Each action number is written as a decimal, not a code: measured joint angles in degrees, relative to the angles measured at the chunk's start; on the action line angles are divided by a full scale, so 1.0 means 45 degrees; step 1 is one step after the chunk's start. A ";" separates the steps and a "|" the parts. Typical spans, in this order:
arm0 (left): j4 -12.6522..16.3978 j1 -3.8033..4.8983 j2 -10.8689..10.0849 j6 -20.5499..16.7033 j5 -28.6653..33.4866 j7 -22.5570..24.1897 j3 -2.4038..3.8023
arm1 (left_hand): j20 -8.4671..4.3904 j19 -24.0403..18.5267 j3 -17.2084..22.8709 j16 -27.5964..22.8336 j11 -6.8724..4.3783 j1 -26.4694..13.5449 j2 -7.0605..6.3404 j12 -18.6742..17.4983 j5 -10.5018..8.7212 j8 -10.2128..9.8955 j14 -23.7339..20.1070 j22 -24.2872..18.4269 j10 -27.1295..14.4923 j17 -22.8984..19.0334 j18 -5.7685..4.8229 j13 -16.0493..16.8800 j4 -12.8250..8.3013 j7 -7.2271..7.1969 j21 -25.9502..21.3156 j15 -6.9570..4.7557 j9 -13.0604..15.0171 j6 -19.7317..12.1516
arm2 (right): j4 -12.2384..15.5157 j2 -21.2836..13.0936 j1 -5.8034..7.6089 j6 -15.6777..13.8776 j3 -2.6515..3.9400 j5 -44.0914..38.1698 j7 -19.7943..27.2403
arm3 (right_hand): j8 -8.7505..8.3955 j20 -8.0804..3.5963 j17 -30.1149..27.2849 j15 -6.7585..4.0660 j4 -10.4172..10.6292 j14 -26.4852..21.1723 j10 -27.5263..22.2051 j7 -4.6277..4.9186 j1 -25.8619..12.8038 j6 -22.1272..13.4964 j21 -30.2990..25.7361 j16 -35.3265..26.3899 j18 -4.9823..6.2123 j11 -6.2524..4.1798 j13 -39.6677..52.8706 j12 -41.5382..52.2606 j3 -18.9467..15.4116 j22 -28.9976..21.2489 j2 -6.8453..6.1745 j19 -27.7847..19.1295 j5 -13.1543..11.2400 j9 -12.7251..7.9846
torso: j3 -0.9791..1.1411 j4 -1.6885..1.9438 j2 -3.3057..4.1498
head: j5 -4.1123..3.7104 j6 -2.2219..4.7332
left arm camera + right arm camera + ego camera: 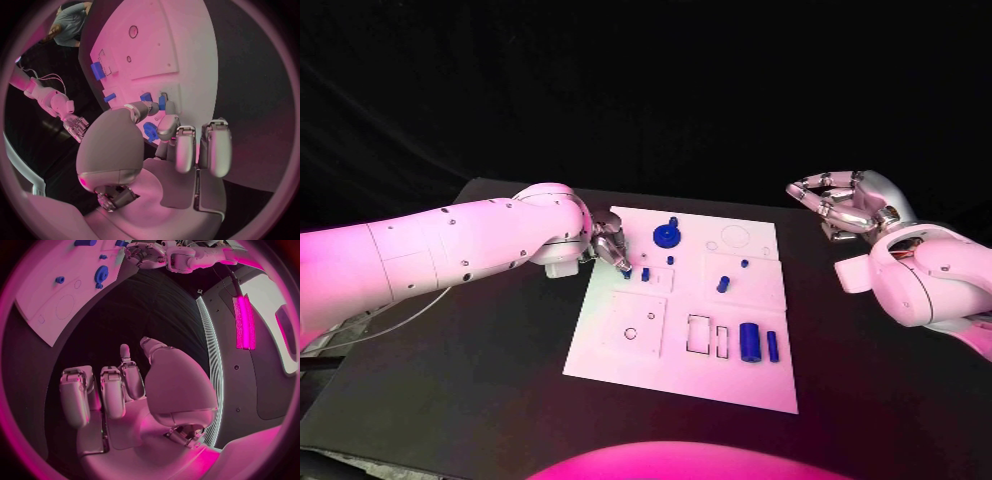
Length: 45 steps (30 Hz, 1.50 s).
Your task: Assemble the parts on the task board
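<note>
The white task board [678,370] lies in the middle of the black table. My left hand [606,248] is at the board's left edge, and its thumb and a finger pinch a small blue part [629,271] just above the plate. The left wrist view shows that part [162,102] at the fingertips [167,125], with the other fingers curled in. Beside the hand lies a blue gear [668,236]. My right hand [837,205] hangs raised off the board's right side; its fingers [112,390] are curled in on nothing.
On the board are small blue pegs [723,284], a blue cylinder [750,342] and a blue bar [772,346] near the front right, plus outlined slots [700,334]. Bare black table [473,400] surrounds the plate.
</note>
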 measured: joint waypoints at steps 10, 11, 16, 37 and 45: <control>0.0001 -0.0001 0.0026 0.0226 -0.0041 -0.0029 -0.0014 | 0.0000 0.0000 0.0000 0.0000 -0.0050 -0.0026 -0.0026 0.0000 0.0059 0.0000 0.0000 0.0000 0.0051 0.0000 -0.0001 -0.0002 0.0000 -0.0003 0.0000 0.0000 0.0056 0.0004 | -0.0004 0.0004 -0.0007 -0.0003 0.0000 0.0005 0.0003 | 0.0052 0.0000 -0.0002 0.0000 0.0000 0.0000 0.0000 0.0000 0.0000 0.0000 0.0000 0.0000 0.0000 0.0000 -0.0001 0.0000 0.0000 -0.0002 0.0000 0.0000 0.0053 -0.0001 | -0.0001 -0.0001 -0.0005 | 0.0029 -0.0031; -0.0002 0.0001 0.0027 0.0242 -0.0046 -0.0034 -0.0014 | 0.0000 0.0000 0.0000 0.0000 -0.0050 -0.0026 -0.0025 0.0000 0.0060 0.0000 0.0000 0.0000 0.0051 0.0000 0.0001 -0.0002 0.0000 -0.0003 0.0000 0.0001 0.0056 0.0004 | -0.0004 0.0004 -0.0008 -0.0004 0.0000 0.0005 0.0003 | 0.0052 0.0000 -0.0002 0.0000 0.0000 0.0000 0.0000 0.0000 0.0000 0.0000 0.0000 0.0000 0.0000 0.0000 -0.0001 0.0000 0.0000 -0.0002 0.0000 0.0000 0.0053 -0.0001 | -0.0001 -0.0001 -0.0005 | 0.0032 -0.0029; -0.0010 0.0013 0.0041 0.0325 -0.0063 -0.0065 -0.0008 | 0.0001 0.0000 0.0000 0.0000 -0.0049 -0.0024 -0.0024 0.0000 0.0061 0.0000 0.0000 0.0000 0.0050 0.0000 0.0000 -0.0003 0.0000 -0.0004 0.0000 0.0001 0.0055 0.0004 | -0.0004 0.0004 -0.0009 -0.0008 0.0000 0.0006 0.0000 | 0.0052 0.0000 -0.0003 0.0000 0.0000 0.0000 0.0000 0.0000 0.0000 0.0000 0.0000 0.0000 0.0000 0.0000 -0.0002 0.0000 0.0000 -0.0003 0.0000 0.0000 0.0053 0.0004 | -0.0009 -0.0001 -0.0002 | 0.0061 -0.0013; -0.0090 0.0031 0.0114 0.0518 -0.0088 -0.0328 -0.0003 | 0.0001 0.0000 0.0000 0.0000 -0.0045 -0.0078 0.0087 -0.0055 0.0112 -0.0017 0.0049 0.0000 0.0050 0.0009 0.0000 -0.0084 0.0000 -0.0046 -0.0001 -0.0046 0.0095 0.0047 | 0.0025 0.0005 -0.0012 -0.0017 0.0000 0.0011 -0.0014 | 0.0051 0.0000 -0.0006 0.0000 0.0000 0.0000 0.0000 0.0000 0.0084 0.0000 0.0000 0.0000 0.0000 0.0000 -0.0005 0.0000 0.0000 -0.0006 0.0084 0.0000 0.0122 0.0007 | -0.0009 0.0000 0.0013 | 0.0157 -0.0011; -0.0177 0.0031 0.0229 0.0511 -0.0083 -0.0474 -0.0009 | 0.0001 0.0000 0.0036 0.0000 -0.0044 -0.0213 0.0221 -0.0118 0.0111 0.0061 0.0049 0.0000 0.0049 0.0009 0.0000 -0.0178 0.0036 -0.0046 0.0048 -0.0045 0.0203 0.0047 | 0.0055 -0.0003 -0.0014 -0.0019 0.0000 0.0011 -0.0014 | 0.0051 0.0000 -0.0006 0.0000 0.0000 0.0000 0.0000 0.0000 0.0084 0.0000 -0.0010 0.0000 0.0000 0.0000 -0.0006 0.0000 0.0000 -0.0007 0.0084 0.0000 0.0132 0.0006 | -0.0001 -0.0016 0.0015 | 0.0153 -0.0034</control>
